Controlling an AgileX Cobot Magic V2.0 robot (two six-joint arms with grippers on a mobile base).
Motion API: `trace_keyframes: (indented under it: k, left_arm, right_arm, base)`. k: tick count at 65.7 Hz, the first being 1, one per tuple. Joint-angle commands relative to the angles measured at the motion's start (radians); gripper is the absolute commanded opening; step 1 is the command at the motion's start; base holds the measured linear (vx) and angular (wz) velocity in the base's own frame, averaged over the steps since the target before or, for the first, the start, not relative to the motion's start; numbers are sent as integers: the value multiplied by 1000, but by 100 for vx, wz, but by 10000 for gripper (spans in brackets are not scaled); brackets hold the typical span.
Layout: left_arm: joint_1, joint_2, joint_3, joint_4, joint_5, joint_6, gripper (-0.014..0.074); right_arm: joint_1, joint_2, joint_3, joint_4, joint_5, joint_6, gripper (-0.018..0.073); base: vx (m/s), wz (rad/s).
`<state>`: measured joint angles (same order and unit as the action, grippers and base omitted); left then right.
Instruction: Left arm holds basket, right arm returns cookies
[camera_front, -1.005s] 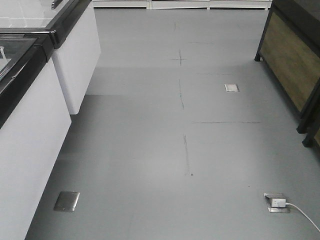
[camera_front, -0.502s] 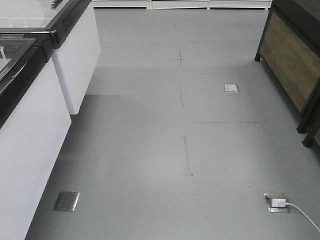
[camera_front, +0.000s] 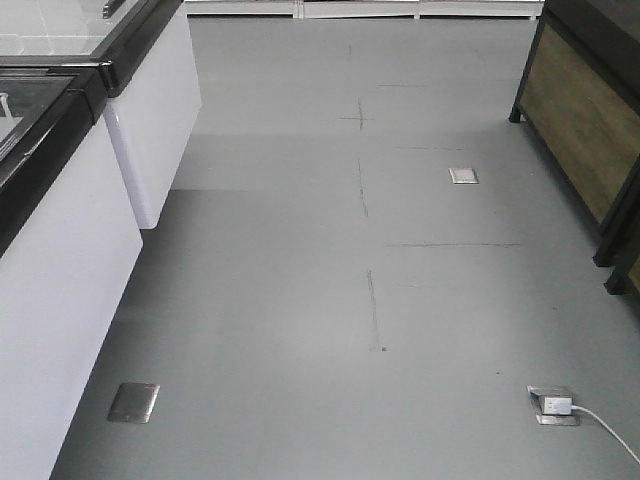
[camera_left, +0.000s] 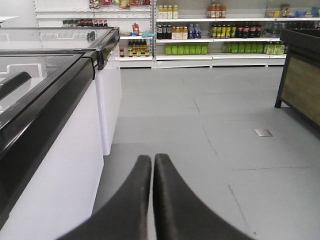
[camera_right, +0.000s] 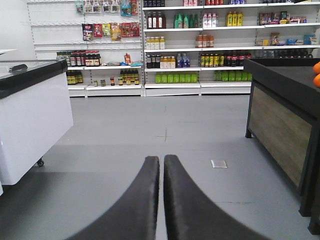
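On wrist views, left fingers (camera_left: 134, 200), right fingers (camera_right: 144, 200) closed; front: floor (camera_front: 300, 300).

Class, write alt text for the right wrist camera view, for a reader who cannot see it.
The black right gripper, jaws shut on nothing, points down a grey shop floor towards white wall shelves of coloured bottles. A white chest freezer with a black rim stands left, a dark wood-panelled display stand right.

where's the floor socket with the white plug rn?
Front view, bottom right corner: the floor socket lies nearer the camera than the wood-panelled counter, with its white cable running off the right edge.
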<state>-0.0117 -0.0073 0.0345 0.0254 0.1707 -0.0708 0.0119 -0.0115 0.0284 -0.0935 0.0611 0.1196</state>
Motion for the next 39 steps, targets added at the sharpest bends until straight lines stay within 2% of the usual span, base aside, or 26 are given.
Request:
trace_keyframes:
  k: [1,9,15,25,32,39]
  left_arm:
    - [-6,-17,-37,0,-79,-5,-6]
    - [-6,-17,-42,-1,-141,-8,-6]
    - [-6,-13,-65,-1,-213,-47,-6]
    - [-6,55,-175,2,-182,-26,-6]
    - [-6,171,-271,2,-165,-20,-6]
    - [-6,278,-373,1,-74,-33,-6]
  right_arm:
    - [-2,-12,17,-9,-70,-7,-11]
    - [-2,-12,17,-9,-70,-7,-11]
    - [-2,-12,17,-9,-70,-7,-11]
    - [-2,-12,17,-9,-70,-7,-11]
    - [-2,-12,17,-9,-70,-7,-11]
    - [-2,-12,17,-9,-70,-7,-11]
  base:
    - [0,0]
    - [0,0]
    - [0,0]
    - [0,0]
    - [0,0]
    - [0,0]
